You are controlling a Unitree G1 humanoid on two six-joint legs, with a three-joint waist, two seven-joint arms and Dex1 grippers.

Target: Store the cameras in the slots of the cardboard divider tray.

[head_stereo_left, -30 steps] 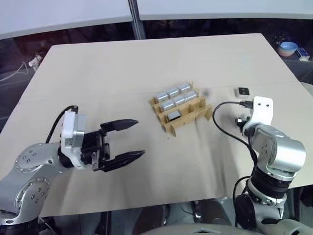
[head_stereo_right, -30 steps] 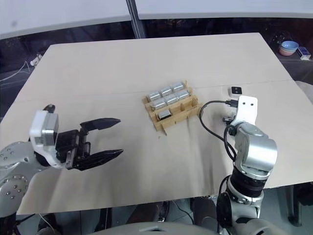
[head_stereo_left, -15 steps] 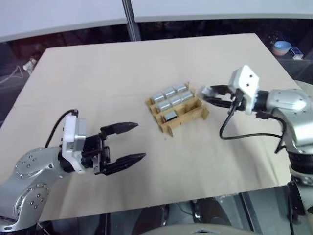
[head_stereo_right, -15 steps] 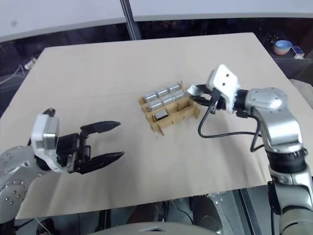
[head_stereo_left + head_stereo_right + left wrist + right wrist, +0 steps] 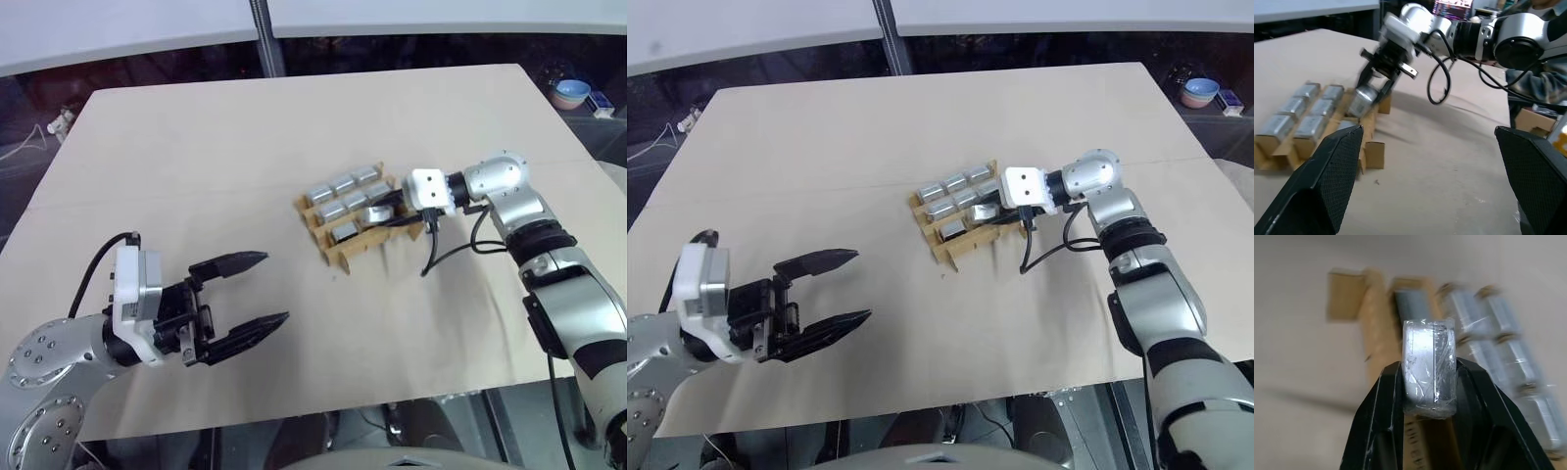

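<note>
The cardboard divider tray (image 5: 340,257) lies mid-table, with several silver-grey cameras (image 5: 343,191) in its back slots and one more (image 5: 344,231) in a front slot. My right gripper (image 5: 380,214) reaches in from the right and is shut on another camera (image 5: 1429,367), held tilted just over the tray's right-hand slots (image 5: 1362,96). My left gripper (image 5: 275,287) hovers wide open over the table's near left part, well apart from the tray, with nothing between its fingers.
The beige table cover (image 5: 245,137) stretches bare behind and left of the tray. A black cable (image 5: 453,250) loops from the right wrist over the table. A blue bowl (image 5: 571,93) sits beyond the table's far right corner, and a metal pole (image 5: 263,34) stands behind the middle of the far edge.
My right arm has swung in from the table's right side to the tray, carrying a camera. The left gripper stays open in about the same place.
</note>
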